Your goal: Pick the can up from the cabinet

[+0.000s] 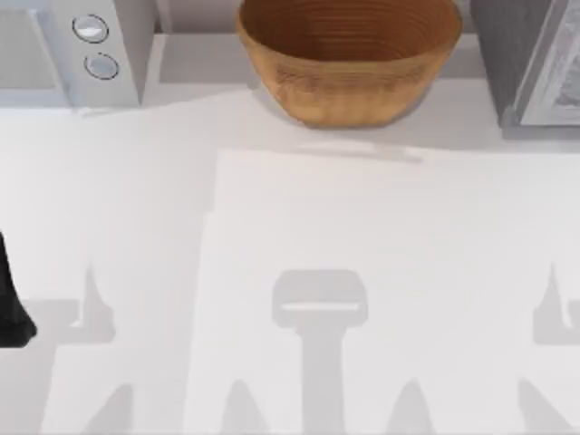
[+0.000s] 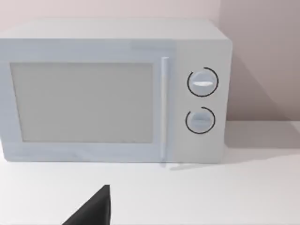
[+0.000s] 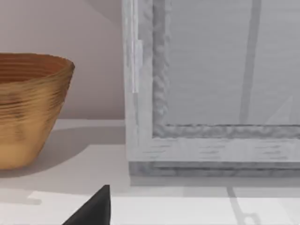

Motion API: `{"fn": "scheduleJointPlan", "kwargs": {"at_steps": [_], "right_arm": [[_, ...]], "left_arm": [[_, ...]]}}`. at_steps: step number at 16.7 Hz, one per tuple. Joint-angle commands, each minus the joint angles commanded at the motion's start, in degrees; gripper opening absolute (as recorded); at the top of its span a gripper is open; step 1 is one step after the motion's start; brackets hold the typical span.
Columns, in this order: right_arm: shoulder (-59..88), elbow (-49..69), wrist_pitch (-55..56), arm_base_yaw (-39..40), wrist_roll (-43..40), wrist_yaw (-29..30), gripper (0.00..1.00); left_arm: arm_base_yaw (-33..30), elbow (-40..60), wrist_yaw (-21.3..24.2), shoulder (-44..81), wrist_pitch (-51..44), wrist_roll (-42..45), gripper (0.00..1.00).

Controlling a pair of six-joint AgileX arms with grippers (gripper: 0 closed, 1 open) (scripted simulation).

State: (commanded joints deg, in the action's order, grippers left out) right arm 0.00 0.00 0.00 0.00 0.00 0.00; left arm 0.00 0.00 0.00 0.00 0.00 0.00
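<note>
Looking down from above, I see a white tabletop (image 1: 299, 217) with three things lined along the upper edge of the frame. A pale grey microwave (image 1: 72, 45) sits in the upper left corner, a big brown ribbed wooden bowl (image 1: 349, 63) stands at upper centre, and the grey cabinet (image 1: 535, 63) fills the upper right corner. The bowl stands between the microwave and the cabinet, apart from both. Soft grey shadows lie across the lower half of the tabletop.

My left arm (image 1: 9, 304) is a dark shape at the left edge of the frame, a little below the middle, well apart from the microwave. My left wrist camera faces the microwave (image 2: 112, 89) head on. Its door is shut, and a slim upright handle (image 2: 164, 108) runs beside the window. Two round dials (image 2: 202, 82) sit one above the other on the panel. A dark wedge of my left hand (image 2: 93, 212) juts in over the tabletop in front of it. I cannot tell whether that hand is released or clenched.

My right wrist camera faces the cabinet (image 3: 211, 93) from close by, with its pale framed front standing upright on the tabletop. The bowl (image 3: 28, 108) stands beside it with a gap between them, and casts a shadow towards the cabinet. A dark wedge of my right hand (image 3: 93, 212) hangs over the tabletop, short of the cabinet's base and not touching it. I cannot tell whether this hand is released or clenched either.

I cannot tell where the can stands.
</note>
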Motion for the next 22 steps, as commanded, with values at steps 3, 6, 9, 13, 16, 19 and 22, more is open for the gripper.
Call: {"fn": "scheduleJointPlan", "kwargs": {"at_steps": [3, 6, 9, 13, 16, 19, 22], "right_arm": [[0.5, 0.6, -0.1, 0.1, 0.0, 0.1, 1.0], [4.8, 6.1, -1.3, 0.8, 0.1, 0.6, 1.0], [13.1, 16.6, -3.7, 2.1, 0.2, 1.8, 1.0], [28.2, 35.9, -8.6, 4.1, 0.3, 4.2, 1.0], [40.8, 52.1, -12.7, 5.7, 0.3, 6.1, 1.0], [52.9, 68.2, -16.6, 7.3, 0.4, 7.9, 1.0], [63.4, 82.4, -20.0, 8.7, 0.6, 9.5, 1.0]], "left_arm": [[0.0, 0.0, 0.0, 0.0, 0.0, 0.0, 1.0], [0.0, 0.0, 0.0, 0.0, 0.0, 0.0, 1.0], [0.0, 0.0, 0.0, 0.0, 0.0, 0.0, 1.0], [0.0, 0.0, 0.0, 0.0, 0.0, 0.0, 1.0], [0.0, 0.0, 0.0, 0.0, 0.0, 0.0, 1.0], [0.0, 0.0, 0.0, 0.0, 0.0, 0.0, 1.0], [0.0, 0.0, 0.0, 0.0, 0.0, 0.0, 1.0]]}}
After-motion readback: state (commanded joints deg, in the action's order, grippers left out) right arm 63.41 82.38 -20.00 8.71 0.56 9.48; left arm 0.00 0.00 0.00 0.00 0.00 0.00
